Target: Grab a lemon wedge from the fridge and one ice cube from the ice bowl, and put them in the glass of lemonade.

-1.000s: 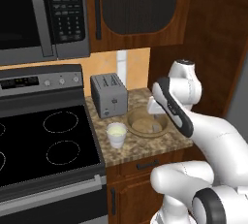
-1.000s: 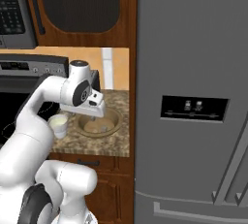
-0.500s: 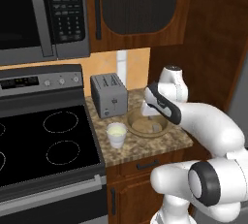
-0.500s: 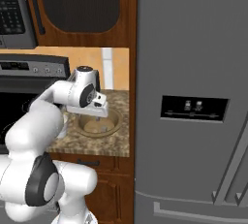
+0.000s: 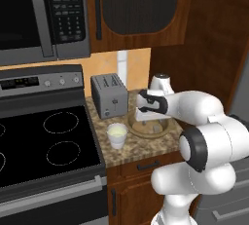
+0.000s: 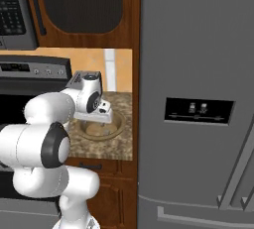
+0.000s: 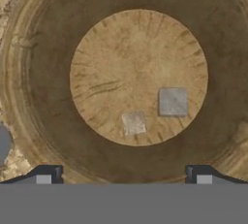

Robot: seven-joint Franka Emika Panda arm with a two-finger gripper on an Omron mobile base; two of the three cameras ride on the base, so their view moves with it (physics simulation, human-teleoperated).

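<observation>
The ice bowl (image 7: 43, 72) is a wide tan-brown dish seen from straight above in the hand view. Two pale ice cubes lie on its flat bottom, one (image 7: 173, 101) right of centre and one (image 7: 133, 122) lower down. My gripper (image 7: 123, 175) hangs open just above the bowl, with nothing between its fingertips (image 7: 46, 177). From the base it shows pointing down, gripper (image 5: 147, 121) over the bowl (image 5: 160, 130), and likewise gripper (image 6: 99, 120) over bowl (image 6: 111, 129). The glass of lemonade (image 5: 117, 135) stands left of the bowl. The fridge (image 6: 198, 74) is shut. The lemon wedge is out of view.
A grey toaster (image 5: 109, 95) stands behind the glass against the wall. A black stove (image 5: 44, 146) lies to the left with a microwave (image 5: 44, 14) above it. Dark wood cabinets (image 5: 136, 5) hang over the narrow speckled counter (image 5: 121, 153).
The arm has folded forward and down, bringing the hand a little left and lower over the bowl. The gripper has stayed open.
</observation>
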